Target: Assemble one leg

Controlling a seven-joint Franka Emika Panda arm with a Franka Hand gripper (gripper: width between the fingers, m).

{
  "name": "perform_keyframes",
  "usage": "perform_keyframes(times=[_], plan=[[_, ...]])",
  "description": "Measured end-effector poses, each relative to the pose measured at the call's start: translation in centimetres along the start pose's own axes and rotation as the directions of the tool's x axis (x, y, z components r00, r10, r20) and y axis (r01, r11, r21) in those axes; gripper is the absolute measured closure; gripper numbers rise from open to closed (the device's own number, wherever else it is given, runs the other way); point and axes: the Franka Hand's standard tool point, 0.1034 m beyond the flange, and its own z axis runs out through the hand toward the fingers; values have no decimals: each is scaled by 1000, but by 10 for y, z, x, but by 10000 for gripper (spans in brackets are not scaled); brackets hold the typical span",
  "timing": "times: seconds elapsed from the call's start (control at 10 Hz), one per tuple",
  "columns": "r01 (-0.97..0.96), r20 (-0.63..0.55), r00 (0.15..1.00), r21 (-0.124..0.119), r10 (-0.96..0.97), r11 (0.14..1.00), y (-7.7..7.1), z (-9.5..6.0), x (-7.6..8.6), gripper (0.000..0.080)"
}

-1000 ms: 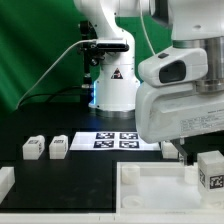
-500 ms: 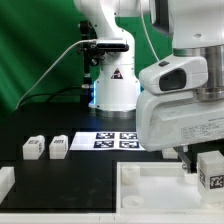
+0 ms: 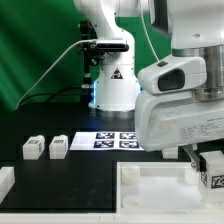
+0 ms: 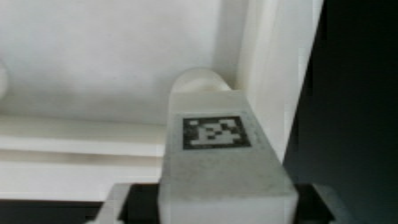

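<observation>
My gripper (image 3: 208,170) is shut on a white leg (image 3: 212,172) with a black-and-white tag, holding it in the corner of the large white panel (image 3: 150,185) at the exterior view's right. In the wrist view the leg (image 4: 217,140) fills the space between the jaws, its tag facing the camera, with the panel (image 4: 107,80) and its raised edge behind it. Two more legs (image 3: 34,148) (image 3: 58,146) lie on the black table at the exterior view's left.
The marker board (image 3: 115,140) lies flat on the table in front of the robot base (image 3: 113,85). A white block (image 3: 5,181) sits at the left front edge. A green backdrop stands behind.
My gripper has moved down to the leg, which has stayed in place on the panel. The two legs on the left have not moved.
</observation>
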Motion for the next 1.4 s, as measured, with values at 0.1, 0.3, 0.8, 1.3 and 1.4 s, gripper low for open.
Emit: perform_keyframes(times=[0.1, 0.3, 0.8, 1.3, 1.4], plan=[[-81, -25, 996, 2, 81, 997, 1, 0, 0, 505], [-413, -73, 908, 17, 413, 910, 3, 0, -3, 505], [-868, -35, 488, 84, 872, 489, 9, 1, -3, 505], [-996, 23, -16, 82, 1000, -18, -13, 4, -6, 505], [-996, 21, 19, 82, 1000, 17, -13, 4, -6, 504]])
